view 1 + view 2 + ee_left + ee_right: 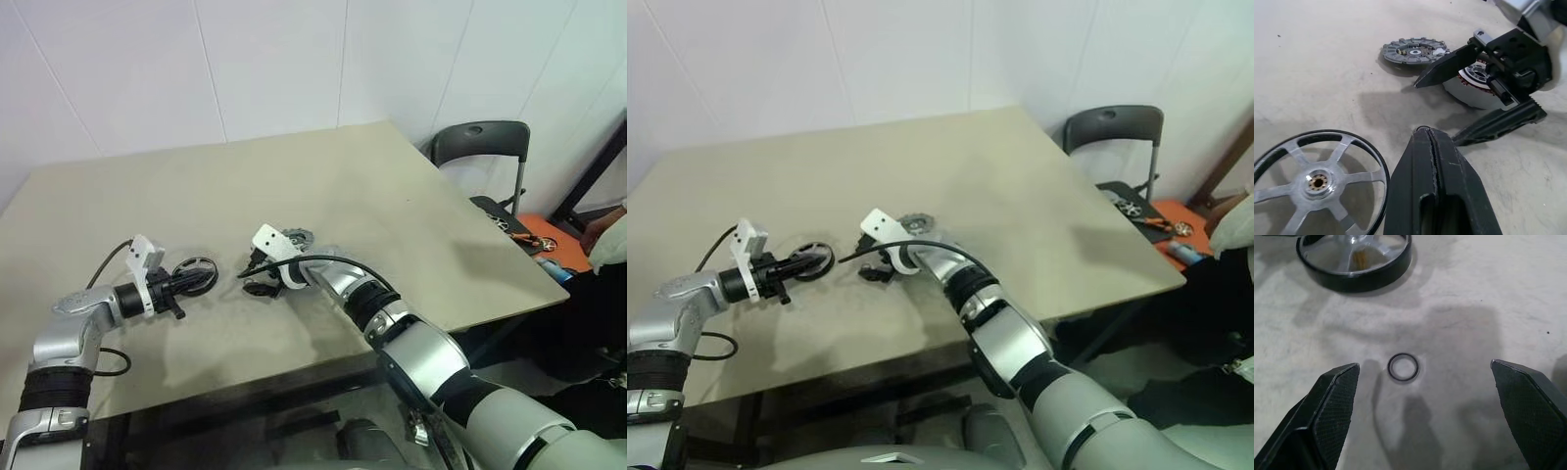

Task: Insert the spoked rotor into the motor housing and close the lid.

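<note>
I am looking over a wide beige table [411, 211] whose far half is lying bare, while the motor housing [1471, 88], its copper windings showing and no rotor in it, is sitting beside the notched lid [1414, 50]. My left gripper [1425, 142], jaws pressed together, is resting next to the spoked rotor [1317, 181] lying flat around the middle of the table. My right gripper [1425, 382] is hovering with jaws spread wide over a small black O-ring [1402, 367].

Left gripper [1431, 147] fingers together, right gripper [1425, 396] fingers apart.
</note>
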{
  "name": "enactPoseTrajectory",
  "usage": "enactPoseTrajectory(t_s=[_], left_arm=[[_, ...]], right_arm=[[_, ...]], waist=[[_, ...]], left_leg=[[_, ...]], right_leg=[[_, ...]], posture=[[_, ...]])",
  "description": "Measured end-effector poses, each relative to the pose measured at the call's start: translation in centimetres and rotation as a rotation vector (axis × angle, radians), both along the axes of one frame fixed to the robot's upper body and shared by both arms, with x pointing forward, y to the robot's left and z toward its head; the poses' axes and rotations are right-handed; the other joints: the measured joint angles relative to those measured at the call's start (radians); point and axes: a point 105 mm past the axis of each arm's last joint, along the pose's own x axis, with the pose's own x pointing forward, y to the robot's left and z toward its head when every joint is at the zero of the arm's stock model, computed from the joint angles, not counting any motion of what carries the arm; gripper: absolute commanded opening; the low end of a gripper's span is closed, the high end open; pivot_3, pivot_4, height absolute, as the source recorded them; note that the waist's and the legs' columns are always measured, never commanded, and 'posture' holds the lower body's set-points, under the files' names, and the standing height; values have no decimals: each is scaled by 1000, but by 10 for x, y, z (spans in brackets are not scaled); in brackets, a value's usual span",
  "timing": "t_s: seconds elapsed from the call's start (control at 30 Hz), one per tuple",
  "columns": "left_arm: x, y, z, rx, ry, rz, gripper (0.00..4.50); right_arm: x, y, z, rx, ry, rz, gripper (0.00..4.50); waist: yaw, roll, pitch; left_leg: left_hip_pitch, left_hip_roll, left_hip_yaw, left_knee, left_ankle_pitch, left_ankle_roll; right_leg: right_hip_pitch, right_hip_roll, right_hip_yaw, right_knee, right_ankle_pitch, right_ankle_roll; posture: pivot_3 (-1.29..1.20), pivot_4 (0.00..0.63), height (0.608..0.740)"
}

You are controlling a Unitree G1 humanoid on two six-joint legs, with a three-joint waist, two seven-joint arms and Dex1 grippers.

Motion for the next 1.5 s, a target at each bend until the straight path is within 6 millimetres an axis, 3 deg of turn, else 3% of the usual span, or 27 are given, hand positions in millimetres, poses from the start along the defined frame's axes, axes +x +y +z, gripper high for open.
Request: enactPoseTrajectory(t_s=[0.23,0.37,0.57,0.9,1.1,1.2,1.3,1.37,1.43,1.5], left_arm=[[2,4,-5,-1,0,22,0],[5,9,-8,-8,8,49,0],[11,18,-4,-11,-11,94,0],[12,18,-7,-2,-8,94,0],[12,17,-8,2,-1,89,0],[14,15,-6,-1,-7,80,0],[17,15,-4,-2,-13,75,0],[15,18,-9,-7,10,89,0],[15,19,-12,-8,23,94,0],[17,15,-11,-15,15,83,0]], right_arm=[[-21,28,42,48,-46,174,4481],[-22,25,31,-2,-18,168,4481],[-15,5,0,-75,110,37,4481],[-6,-3,-8,-73,105,-59,4481],[-10,2,-2,-72,95,-15,4481],[-25,12,29,17,28,162,4481],[-24,-19,65,32,-72,275,4481],[-16,-62,86,11,-102,275,4481],[-13,-95,100,-10,-105,276,4481],[-19,-114,105,-62,-112,329,4481]], waist=[[-16,0,0],[-12,0,0],[-14,0,0],[6,0,0],[9,-1,-1],[6,-2,-1],[16,-2,-1],[20,-2,-1],[16,-2,-1],[13,-1,0]], left_leg=[[-1,0,-1,0,0,0],[-1,0,-1,0,0,0],[-1,0,-1,0,0,0],[3,-1,-1,0,0,0],[1,0,-1,0,0,0],[-6,0,-1,0,0,0],[-15,-2,-3,3,0,-1],[-16,-4,-3,4,0,-1],[-15,-4,-3,3,0,-1],[-15,-3,-2,2,0,-1]], right_leg=[[-1,0,0,0,0,0],[-1,0,0,0,0,0],[-1,0,0,0,0,0],[3,-1,0,-1,-2,4],[1,-1,0,0,-2,4],[-5,0,-1,0,-2,3],[-11,-3,-3,-1,0,1],[-10,-6,-3,-2,0,1],[-10,-5,-3,-2,0,1],[-11,-4,-3,-2,0,1]], posture=[[0,0,740],[0,0,740],[0,0,740],[0,0,740],[0,0,740],[0,0,740],[0,0,740],[0,0,740],[0,0,740],[0,0,740]])
